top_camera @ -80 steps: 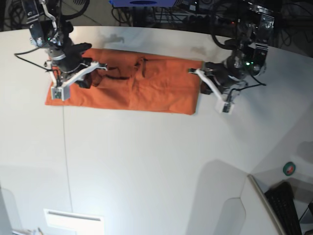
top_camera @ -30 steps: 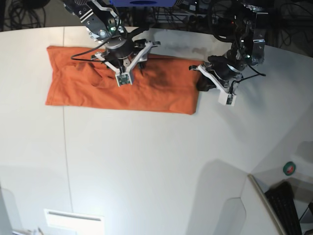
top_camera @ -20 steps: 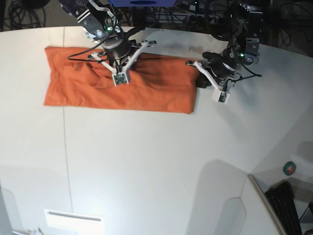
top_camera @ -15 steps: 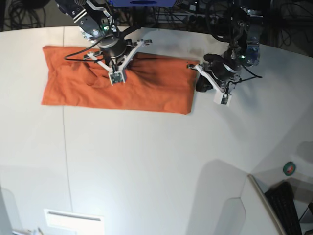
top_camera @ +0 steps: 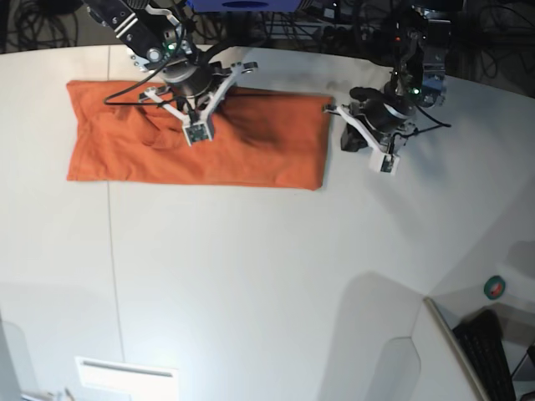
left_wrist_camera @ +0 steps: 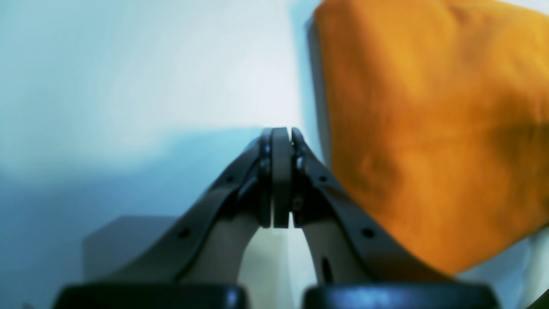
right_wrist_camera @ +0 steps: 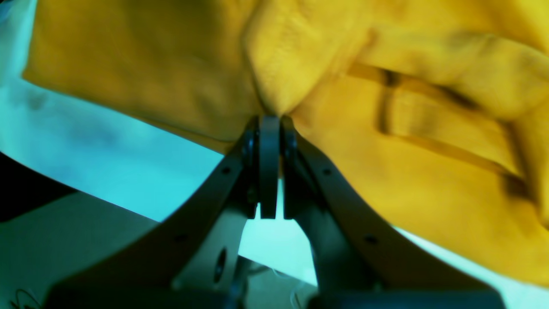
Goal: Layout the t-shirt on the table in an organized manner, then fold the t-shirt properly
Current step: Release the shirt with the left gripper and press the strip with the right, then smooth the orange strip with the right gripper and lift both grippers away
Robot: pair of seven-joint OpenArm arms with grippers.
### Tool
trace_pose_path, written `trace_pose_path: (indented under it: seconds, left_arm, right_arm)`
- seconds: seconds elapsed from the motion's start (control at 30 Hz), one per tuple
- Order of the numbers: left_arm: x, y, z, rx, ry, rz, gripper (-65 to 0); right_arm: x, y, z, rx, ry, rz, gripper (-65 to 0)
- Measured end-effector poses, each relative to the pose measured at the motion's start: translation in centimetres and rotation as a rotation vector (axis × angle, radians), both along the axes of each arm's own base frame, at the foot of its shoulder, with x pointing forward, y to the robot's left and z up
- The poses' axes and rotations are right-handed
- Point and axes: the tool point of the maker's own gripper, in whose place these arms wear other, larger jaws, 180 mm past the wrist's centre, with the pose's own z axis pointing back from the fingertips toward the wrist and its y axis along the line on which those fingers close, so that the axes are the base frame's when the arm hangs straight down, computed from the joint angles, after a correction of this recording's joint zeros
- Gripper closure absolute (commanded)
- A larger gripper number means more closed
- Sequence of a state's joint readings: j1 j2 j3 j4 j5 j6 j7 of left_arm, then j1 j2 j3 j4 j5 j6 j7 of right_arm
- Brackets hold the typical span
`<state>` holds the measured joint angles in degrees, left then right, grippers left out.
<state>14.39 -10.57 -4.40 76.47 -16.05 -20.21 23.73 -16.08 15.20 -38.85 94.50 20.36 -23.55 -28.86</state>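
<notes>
My right gripper (right_wrist_camera: 269, 122) pinches a ridge of the orange t-shirt (top_camera: 251, 150), folded in a band along the white table's (top_camera: 267, 276) far edge; my left gripper (left_wrist_camera: 281, 133) (closed, empty) waits beside its end. A one-sided pull could drag the band askew.

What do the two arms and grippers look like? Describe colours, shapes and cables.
Both arms are black with loose black cables and small green lights. The left gripper and right gripper have dark, tapered fingers with small round holes; white brackets flank each wrist.
</notes>
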Motion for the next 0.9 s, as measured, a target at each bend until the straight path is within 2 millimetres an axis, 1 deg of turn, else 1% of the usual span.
trace_pose_path:
  seconds: [0.03,0.1,0.13,0.23,0.3,0.37,0.43,0.5,0.53,0.6,0.63,0.7,0.77,0.8,0.9]
  left_arm:
    - [-0.4,0.3,-0.1,0.003,0.004,-0.002,0.0]
    - [-0.7,1.0,-0.2,0.013,0.009,-0.016,0.0]
    - [-0.6,1.4,-0.1,0.025,0.008,-0.019,0.0]
    - [-0.7,2.9,0.0,0.059,0.012,-0.022,0.0]
    - [-0.9,3.5,0.3,0.028,0.015,-0.010,0.0]
    - [-1.0,3.9,0.9,-0.038,0.009,0.024,0.0]
    - [-0.5,3.9,1.6,-0.087,-0.015,0.048,0.0]
    - [0.0,3.9,2.0,-0.102,-0.033,0.056,0.0]
    - [0.1,3.8,2.1,-0.105,-0.037,0.056,0.0]
    - [0.1,3.3,2.4,-0.114,-0.044,0.052,0.0]
    - [-0.1,3.0,2.6,-0.114,-0.047,0.044,0.0]
    - [0.0,2.2,3.6,-0.121,-0.074,0.032,0.0]
    - [0.6,0.9,4.9,-0.142,-0.117,0.028,0.0]
    - [0.9,-0.2,5.6,-0.162,-0.134,0.022,0.0]
    - [0.9,-4.6,6.8,-0.209,-0.140,-0.071,0.0]
  right_arm:
    - [0.1,-0.8,0.0,-0.018,-0.001,-0.023,-1.1]
    - [0.5,-2.0,0.4,-0.043,-0.015,-0.048,-8.3]
    - [0.7,-2.5,0.5,-0.054,-0.023,-0.068,-10.5]
    - [1.2,-3.6,0.6,-0.082,-0.034,-0.097,-12.0]
    - [1.3,-4.3,0.5,-0.097,-0.035,-0.100,-12.2]
    - [1.3,-4.2,0.7,-0.094,-0.039,-0.101,-15.5]
    - [1.4,-3.9,1.1,-0.081,-0.044,-0.100,-21.0]
    - [1.6,-3.8,1.3,-0.077,-0.051,-0.101,-25.5]
    - [1.6,-3.8,1.3,-0.078,-0.051,-0.102,-25.7]
    - [1.6,-4.3,1.2,-0.088,-0.052,-0.109,-23.9]
    - [1.6,-4.9,1.2,-0.103,-0.050,-0.126,-22.8]
    - [1.9,-6.8,1.2,-0.148,-0.052,-0.231,-22.4]
    - [2.4,-8.3,1.3,-0.173,-0.065,-0.261,-24.5]
    - [2.6,-8.9,1.4,-0.185,-0.070,-0.272,-25.5]
    - [3.3,-10.0,1.6,-0.186,-0.079,-0.317,-26.0]
